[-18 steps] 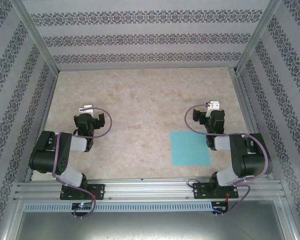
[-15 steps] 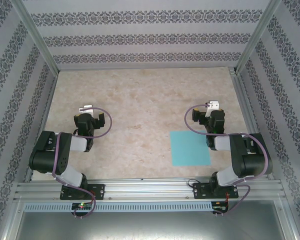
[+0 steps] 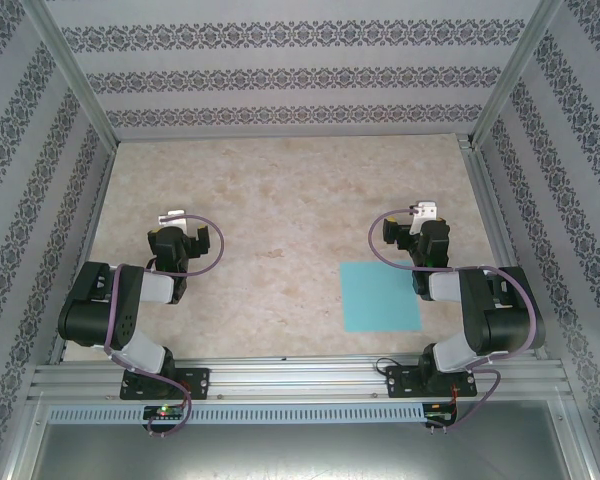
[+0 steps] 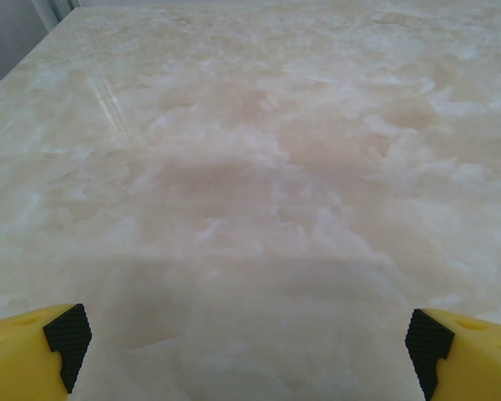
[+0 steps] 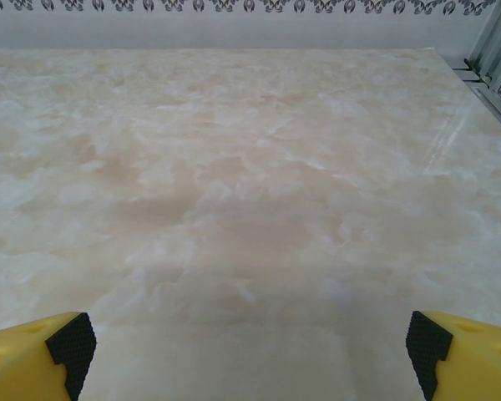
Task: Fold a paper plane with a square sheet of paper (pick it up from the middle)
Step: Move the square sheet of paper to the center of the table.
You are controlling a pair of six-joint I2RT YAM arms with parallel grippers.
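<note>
The square sheet of paper (image 3: 380, 296) is turquoise-teal and lies flat on the marble-patterned table (image 3: 290, 200), at the near right, with no crease that I can see. Its right edge meets the right arm's forearm. My right gripper (image 3: 417, 232) hovers just beyond the sheet's far right corner and is open. In the right wrist view its yellow fingers (image 5: 33, 355) with black pads stand wide apart over bare table, the right gripper (image 5: 246, 342) holding nothing. My left gripper (image 3: 183, 235) is far to the left of the sheet, also open, with the left gripper (image 4: 246, 342) over bare table.
Patterned walls (image 3: 300, 80) and aluminium posts (image 3: 75, 80) enclose the table on three sides. A metal rail (image 3: 300, 378) carrying both arm bases runs along the near edge. Purple cables (image 3: 380, 235) loop beside each wrist.
</note>
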